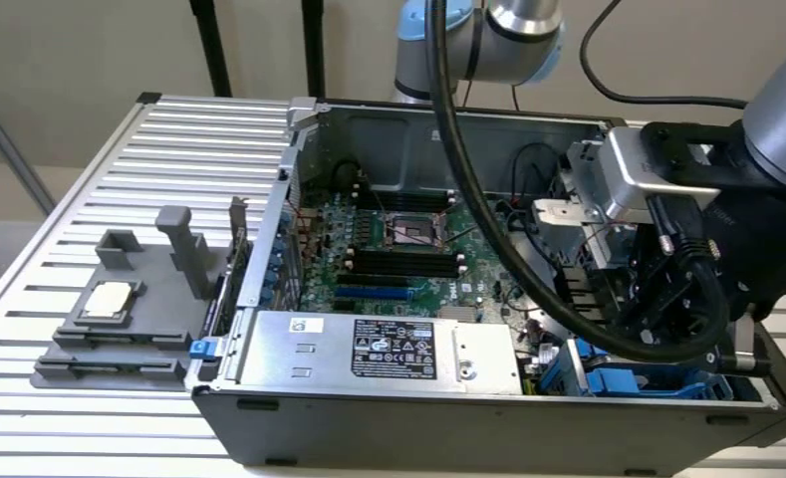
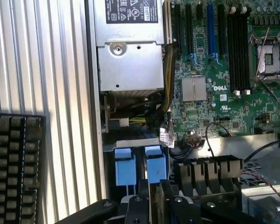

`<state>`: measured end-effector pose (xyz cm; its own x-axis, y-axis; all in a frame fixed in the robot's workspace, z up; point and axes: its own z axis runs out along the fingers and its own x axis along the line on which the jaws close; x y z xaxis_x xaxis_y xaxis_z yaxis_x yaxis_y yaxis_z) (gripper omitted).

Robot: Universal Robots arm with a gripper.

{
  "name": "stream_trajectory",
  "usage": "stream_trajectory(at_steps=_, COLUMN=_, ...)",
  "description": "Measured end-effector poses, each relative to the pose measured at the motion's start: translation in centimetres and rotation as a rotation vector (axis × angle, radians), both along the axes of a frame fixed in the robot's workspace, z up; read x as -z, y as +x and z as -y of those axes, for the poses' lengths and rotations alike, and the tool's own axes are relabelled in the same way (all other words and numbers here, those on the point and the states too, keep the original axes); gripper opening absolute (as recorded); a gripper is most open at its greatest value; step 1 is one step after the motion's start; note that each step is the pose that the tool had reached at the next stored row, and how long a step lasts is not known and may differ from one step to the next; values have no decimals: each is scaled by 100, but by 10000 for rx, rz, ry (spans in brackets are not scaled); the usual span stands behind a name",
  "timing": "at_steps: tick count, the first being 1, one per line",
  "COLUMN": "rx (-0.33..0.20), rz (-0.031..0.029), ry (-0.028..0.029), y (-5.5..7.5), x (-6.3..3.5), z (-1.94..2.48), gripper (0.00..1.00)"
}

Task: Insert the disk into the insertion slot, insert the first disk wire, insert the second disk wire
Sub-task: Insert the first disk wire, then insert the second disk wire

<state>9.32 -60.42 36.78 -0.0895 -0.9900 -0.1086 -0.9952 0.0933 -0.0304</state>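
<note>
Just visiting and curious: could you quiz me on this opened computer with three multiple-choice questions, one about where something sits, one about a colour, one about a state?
1. Where does the silver power-supply box with the black label lie?
A. on the slatted table outside the case
B. inside the open computer case, along its near wall
C. on top of the grey plastic fixture

2. What colour are the two plastic tabs seen in the wrist view, close to the gripper?
A. red
B. blue
C. yellow

3. How does the computer case stand?
A. closed by a side panel
B. open, with the motherboard exposed
C. upside down

Answers: 1 B, the box sits within the case walls in the exterior view. 2 B, both tabs are bright blue. 3 B, the green board and its slots are plainly visible.
</note>
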Motion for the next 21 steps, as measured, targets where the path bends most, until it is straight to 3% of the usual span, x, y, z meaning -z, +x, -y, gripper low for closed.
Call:
stream_trajectory(at_steps=18, rx=-1, rz=-1, ry=1, y=-1, x=0, z=0, gripper=24)
stream_trajectory(at_steps=20, rx=-2, rz=-1, ry=-5, y=-1, x=-1, z=-20, gripper=24)
stream_trajectory(at_steps=21, rx=2, rz=-1, ry=-85, y=-1, x=-54, z=-107, gripper=24)
